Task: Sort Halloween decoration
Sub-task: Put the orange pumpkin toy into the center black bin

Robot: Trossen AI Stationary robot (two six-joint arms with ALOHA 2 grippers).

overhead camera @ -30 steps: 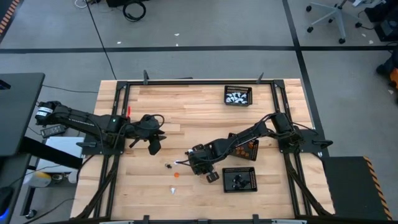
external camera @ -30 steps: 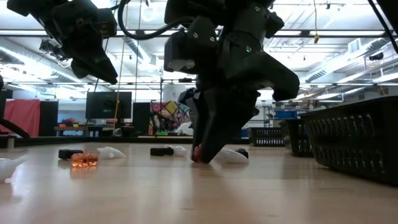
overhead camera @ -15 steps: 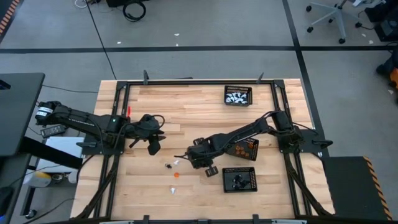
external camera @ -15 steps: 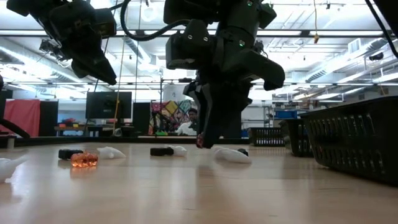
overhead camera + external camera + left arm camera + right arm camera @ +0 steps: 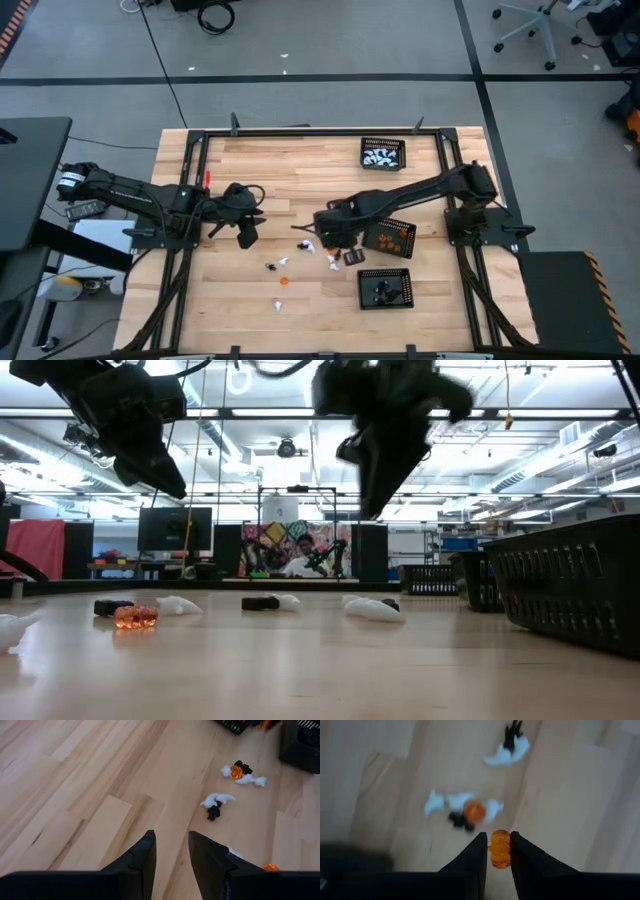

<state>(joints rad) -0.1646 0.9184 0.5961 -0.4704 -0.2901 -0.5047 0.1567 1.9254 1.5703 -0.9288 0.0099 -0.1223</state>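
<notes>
Left gripper (image 5: 246,238) hung over the table's (image 5: 300,170) left side, and we saw its fingers (image 5: 141,861) parted around nothing. Loose white, orange and black figures (image 5: 281,268) lay mid-table. We found the right gripper (image 5: 498,854) raised above them, pinching an orange pumpkin (image 5: 500,849). Mesh trays (image 5: 385,288) sat rightward.
</notes>
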